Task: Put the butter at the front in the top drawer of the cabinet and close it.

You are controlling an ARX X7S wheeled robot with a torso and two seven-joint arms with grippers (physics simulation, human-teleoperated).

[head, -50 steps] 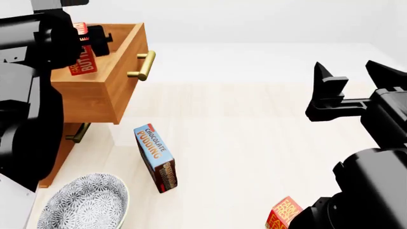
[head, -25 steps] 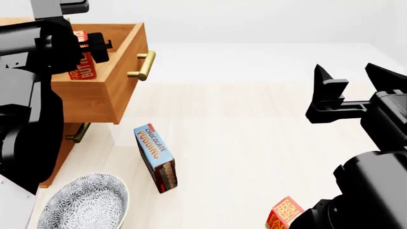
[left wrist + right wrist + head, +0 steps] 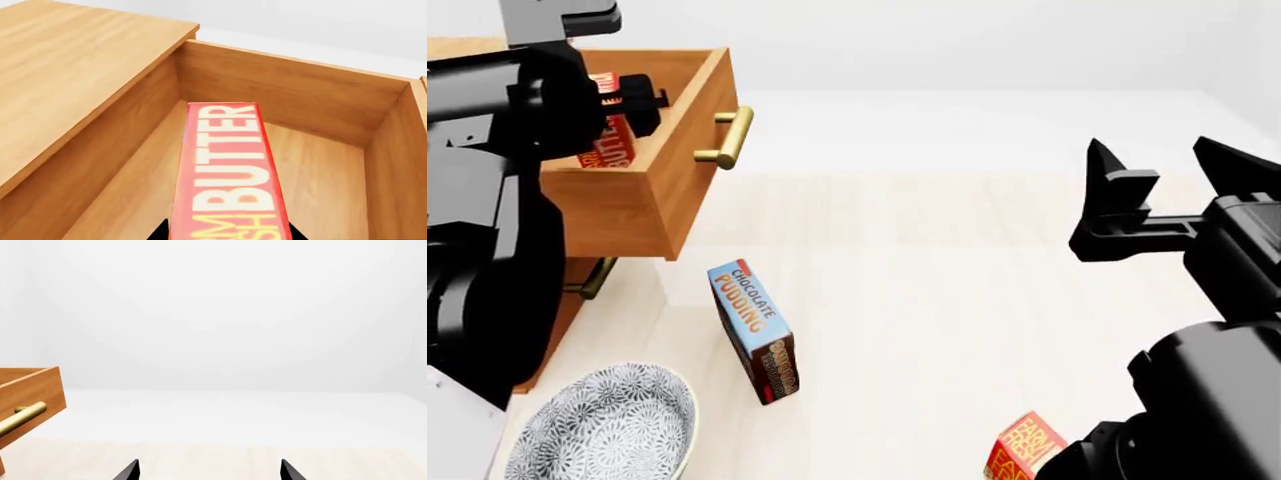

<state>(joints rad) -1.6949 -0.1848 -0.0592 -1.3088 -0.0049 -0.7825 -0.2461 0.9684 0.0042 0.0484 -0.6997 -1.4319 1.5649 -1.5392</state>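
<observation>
My left gripper (image 3: 627, 105) is shut on the butter (image 3: 607, 148), a red-orange carton, and holds it inside the open top drawer (image 3: 647, 195) of the cabinet (image 3: 454, 45). In the left wrist view the butter (image 3: 227, 170) runs lengthwise between my black fingertips, over the drawer's floor and within its wooden walls (image 3: 287, 95); the left gripper (image 3: 228, 236) is at the frame's edge. The drawer's brass handle (image 3: 727, 137) faces the room. My right gripper (image 3: 1161, 160) is open and empty, in the air at the right, and shows in its wrist view too (image 3: 208, 472).
A second butter carton (image 3: 1024, 447) stands on the floor at the front right by my right arm. A chocolate pudding carton (image 3: 754, 330) stands below the drawer, a patterned bowl (image 3: 601, 425) at the front left. A lower drawer's handle (image 3: 590, 280) shows under the open drawer.
My left gripper has lowered the butter deeper into the top drawer, so less of its lettering shows over the drawer wall. The right arm has hardly moved.
</observation>
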